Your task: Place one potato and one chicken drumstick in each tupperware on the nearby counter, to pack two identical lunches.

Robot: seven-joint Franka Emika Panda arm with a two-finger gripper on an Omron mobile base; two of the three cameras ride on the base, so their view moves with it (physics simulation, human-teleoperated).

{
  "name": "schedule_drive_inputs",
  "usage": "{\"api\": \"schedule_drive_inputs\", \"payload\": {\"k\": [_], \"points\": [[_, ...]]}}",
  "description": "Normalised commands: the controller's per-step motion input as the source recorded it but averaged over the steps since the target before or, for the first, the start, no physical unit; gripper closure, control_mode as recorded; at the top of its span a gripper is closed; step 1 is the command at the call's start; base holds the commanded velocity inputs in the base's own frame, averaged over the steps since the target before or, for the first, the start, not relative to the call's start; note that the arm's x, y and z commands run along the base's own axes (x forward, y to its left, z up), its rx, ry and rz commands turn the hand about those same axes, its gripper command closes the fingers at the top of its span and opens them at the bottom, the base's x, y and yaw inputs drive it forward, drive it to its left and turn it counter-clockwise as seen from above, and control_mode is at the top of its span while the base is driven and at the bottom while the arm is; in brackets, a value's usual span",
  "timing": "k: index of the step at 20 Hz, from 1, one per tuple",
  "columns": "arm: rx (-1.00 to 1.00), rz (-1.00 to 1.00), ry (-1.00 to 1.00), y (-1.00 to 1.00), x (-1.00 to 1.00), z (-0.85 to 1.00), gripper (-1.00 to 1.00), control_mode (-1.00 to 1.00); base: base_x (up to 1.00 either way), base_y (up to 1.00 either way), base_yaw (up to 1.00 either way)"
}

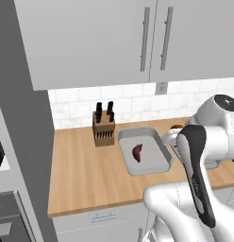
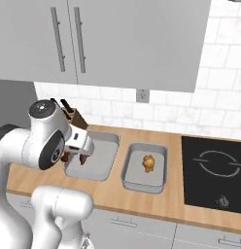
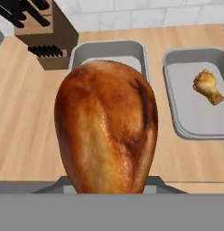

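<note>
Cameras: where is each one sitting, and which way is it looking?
Left base view: behind the arm's left, facing the counter, knife block and potato in a tupperware; white arm lower right.
Right base view: behind its right; arm lower left, cooktop right.
Hand view: looks along the tool, shut on a chicken drumstick.
Shared: both trays, knife block.

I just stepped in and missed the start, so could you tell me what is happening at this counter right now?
The arm is packing food into two trays on the wooden counter. Its pincer is shut on a chicken drumstick, held above the left tupperware, which already holds a dark reddish potato. The right tupperware holds the other drumstick, but no potato yet. A knife block stands beside the left tray.
</note>
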Motion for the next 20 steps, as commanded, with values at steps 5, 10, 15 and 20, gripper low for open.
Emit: {"api": "schedule_drive_inputs", "payload": {"k": [5, 10, 15, 20], "points": [[0.01, 0.00, 0.23, 0.01, 1.00, -0.99, 1.00, -1.00, 0.00, 0.00, 0.00], [0.01, 0.00, 0.20, 0.00, 1.00, -0.80, 1.00, -1.00, 0.00, 0.00, 0.00], [0.00, 0.00, 0.14, 0.00, 0.98, -0.46, 1.00, -1.00, 0.00, 0.00, 0.00], [0.00, 0.00, 0.12, 0.00, 0.66, -0.37, 1.00, -1.00, 0.00, 0.00, 0.00]]}}
